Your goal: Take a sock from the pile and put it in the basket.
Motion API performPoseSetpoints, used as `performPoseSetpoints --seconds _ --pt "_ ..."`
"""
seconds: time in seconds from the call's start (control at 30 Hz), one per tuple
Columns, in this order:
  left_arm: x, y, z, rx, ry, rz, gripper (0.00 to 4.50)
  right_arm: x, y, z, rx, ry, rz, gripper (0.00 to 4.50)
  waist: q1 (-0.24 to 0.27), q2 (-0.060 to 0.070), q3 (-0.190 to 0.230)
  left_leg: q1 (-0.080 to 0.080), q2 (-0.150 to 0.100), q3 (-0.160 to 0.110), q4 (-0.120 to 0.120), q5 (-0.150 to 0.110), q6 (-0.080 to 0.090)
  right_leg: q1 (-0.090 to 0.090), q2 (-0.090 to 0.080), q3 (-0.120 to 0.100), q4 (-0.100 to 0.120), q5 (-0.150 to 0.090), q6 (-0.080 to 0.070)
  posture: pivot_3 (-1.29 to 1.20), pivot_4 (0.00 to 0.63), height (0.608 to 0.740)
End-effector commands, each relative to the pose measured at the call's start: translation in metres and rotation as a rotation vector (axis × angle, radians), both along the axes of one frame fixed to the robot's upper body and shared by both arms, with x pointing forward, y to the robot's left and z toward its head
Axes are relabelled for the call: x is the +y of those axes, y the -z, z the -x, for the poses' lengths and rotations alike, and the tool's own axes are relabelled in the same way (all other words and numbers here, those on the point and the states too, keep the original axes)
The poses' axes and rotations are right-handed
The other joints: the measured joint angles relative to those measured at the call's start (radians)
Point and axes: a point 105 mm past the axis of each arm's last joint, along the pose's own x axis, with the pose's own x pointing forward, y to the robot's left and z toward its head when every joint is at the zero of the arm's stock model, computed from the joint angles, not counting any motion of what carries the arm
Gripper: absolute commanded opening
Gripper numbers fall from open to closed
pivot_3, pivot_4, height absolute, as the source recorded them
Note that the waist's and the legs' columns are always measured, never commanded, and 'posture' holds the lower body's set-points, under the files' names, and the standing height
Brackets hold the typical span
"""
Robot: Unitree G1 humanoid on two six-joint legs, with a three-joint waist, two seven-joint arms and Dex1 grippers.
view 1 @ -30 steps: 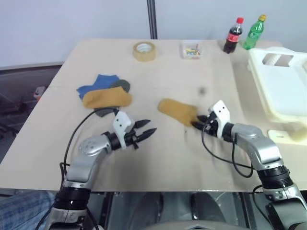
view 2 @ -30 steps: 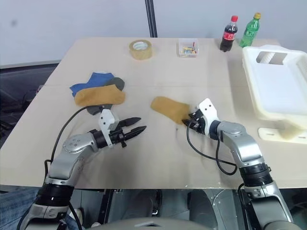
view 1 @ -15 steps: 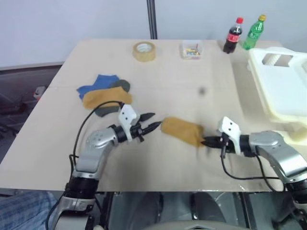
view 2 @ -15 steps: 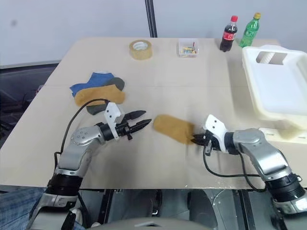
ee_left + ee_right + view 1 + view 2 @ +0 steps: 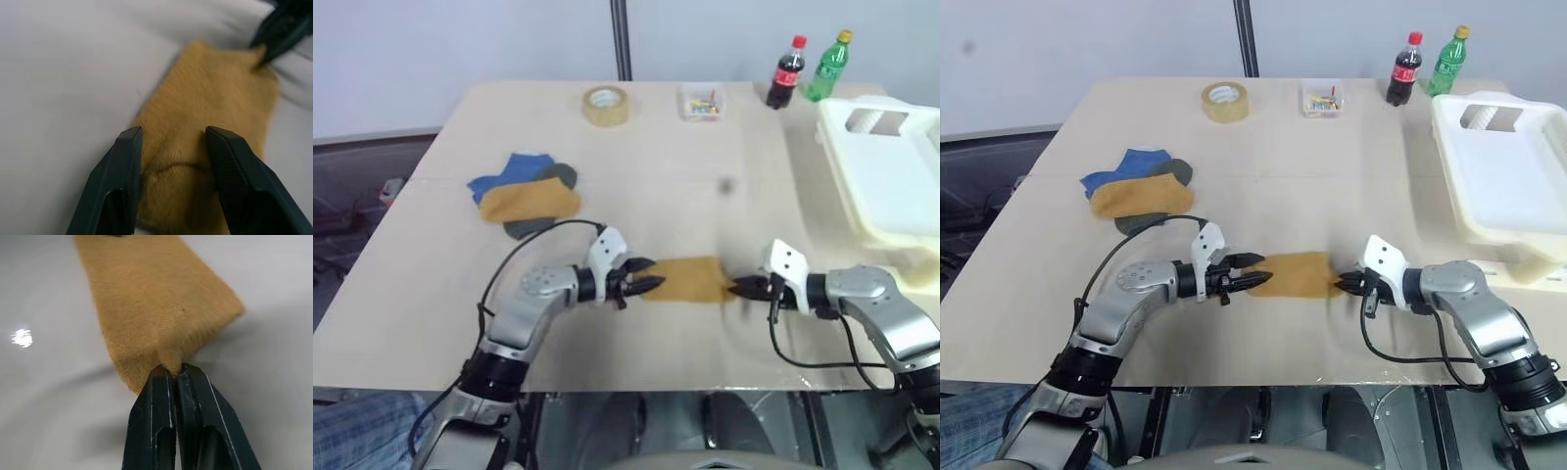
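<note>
A mustard-yellow sock [image 5: 690, 279] lies flat near the table's front edge, apart from the pile [image 5: 524, 194] of yellow, blue and dark grey socks at the left. My right gripper [image 5: 171, 369] is shut on the sock's right edge, pinching a fold of fabric. From the other side my left gripper [image 5: 171, 137] is open, and its fingers [image 5: 124, 166] straddle the sock's left end, low over it. The cream-white basket [image 5: 891, 176] stands at the table's right edge, well right of my right gripper [image 5: 739, 287].
Along the far edge stand a tape roll [image 5: 607, 105], a small clear box of coloured bits [image 5: 703, 102], a cola bottle [image 5: 781, 78] and a green bottle [image 5: 828, 67]. Bare tabletop lies between the sock and the basket.
My right gripper pushed the sock toward the front of the table, then shut on its edge. My left gripper moved right up to the sock's left end.
</note>
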Motion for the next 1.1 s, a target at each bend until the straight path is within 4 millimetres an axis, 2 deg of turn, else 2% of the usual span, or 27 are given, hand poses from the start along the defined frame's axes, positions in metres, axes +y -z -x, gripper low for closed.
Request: performPoseSetpoints --seconds 0.03,0.13,0.17,0.23,0.4,0.47,0.57,0.7,0.77,0.9,1.03,1.1 --pt "0.0 -0.001 0.01 0.022 0.004 0.023 2.23 -0.006 -0.011 -0.005 -0.062 0.011 -0.02 0.03 0.0 0.0 0.0 0.0 0.0 0.0 0.0 0.0 0.0 0.0 0.0 0.0 0.0 0.0 0.0 0.0 0.15 0.738" --pt "-0.004 -0.001 0.014 0.028 -0.002 0.046 2.23 -0.01 -0.007 0.006 0.02 -0.021 -0.003 0.03 0.002 0.0 0.0 0.0 0.0 0.0 0.0 0.0 0.0 0.0 0.0 0.0 0.0 0.0 0.0 0.0 0.15 0.738" --pt "-0.005 -0.001 0.014 0.028 -0.007 0.05 2.23 -0.012 -0.006 0.01 0.05 -0.025 0.006 0.34 0.003 0.0 0.0 0.0 0.0 0.0 0.0 0.0 0.0 0.0 -0.001 0.0 0.0 0.0 0.0 0.0 0.15 0.738" --pt "-0.007 0.0 0.015 0.032 -0.011 0.054 2.23 -0.014 -0.005 0.017 0.096 -0.036 0.021 1.08 0.005 0.0 0.0 0.0 0.0 0.0 0.0 0.0 0.0 0.001 -0.002 -0.001 0.0 0.0 0.0 0.0 0.15 0.738" --pt "-0.014 0.002 0.019 0.054 -0.023 0.077 2.23 -0.02 -0.017 0.01 0.037 0.027 -0.002 3.51 0.003 0.0 0.0 0.0 0.0 0.0 0.0 0.0 0.0 0.001 -0.002 -0.001 0.0 0.0 0.0 0.0 0.15 0.738" --pt "-0.014 0.001 0.019 0.05 -0.032 0.083 2.23 -0.022 -0.025 0.009 0.007 0.029 -0.01 3.51 0.003 0.0 0.0 0.0 0.0 0.0 0.0 0.0 0.0 0.001 -0.002 -0.001 0.0 0.0 0.0 0.0 0.15 0.738" --pt "-0.014 -0.006 0.02 0.001 -0.033 0.087 2.23 -0.02 -0.049 0.012 -0.046 0.015 -0.11 3.51 0.004 0.0 0.0 0.0 0.0 0.0 0.0 0.0 0.0 0.001 -0.002 -0.001 0.0 0.0 0.0 0.0 0.15 0.738" --pt "-0.004 -0.038 0.011 -0.112 -0.098 0.181 2.23 -0.022 -0.079 0.018 -0.095 0.009 -0.247 3.51 0.005 -0.001 0.0 -0.001 0.0 -0.001 0.0 0.0 0.0 0.001 -0.002 -0.001 -0.001 0.0 0.0 0.0 0.15 0.738" --pt "0.011 -0.051 0.0 -0.182 -0.188 0.195 2.23 -0.023 -0.092 0.02 -0.135 -0.008 -0.301 3.51 0.006 -0.001 0.0 -0.001 0.0 -0.001 0.0 0.0 0.0 0.001 -0.003 -0.001 -0.001 0.0 0.0 0.0 0.15 0.738" --pt "0.053 -0.063 -0.029 -0.313 -0.394 0.126 2.23 -0.023 -0.095 0.022 -0.143 -0.01 -0.312 3.51 0.006 -0.001 0.0 0.0 0.0 -0.001 0.0 0.0 0.0 0.001 -0.002 -0.001 -0.001 0.0 0.0 0.0 0.15 0.738" --pt "0.087 -0.057 -0.054 -0.406 -0.523 -0.052 2.23 -0.017 -0.098 0.02 -0.166 -0.032 -0.339 3.51 0.003 -0.001 0.0 0.0 -0.001 0.0 0.0 0.0 0.0 0.001 -0.001 -0.001 -0.001 0.0 0.0 0.0 0.15 0.738" --pt "0.101 -0.057 -0.067 -0.415 -0.598 -0.061 2.23 -0.014 -0.103 0.018 -0.191 -0.043 -0.35 3.51 0.004 -0.001 0.001 0.0 -0.001 0.0 0.0 0.0 0.0 0.001 -0.001 -0.001 -0.001 0.0 0.0 0.0 0.15 0.738"
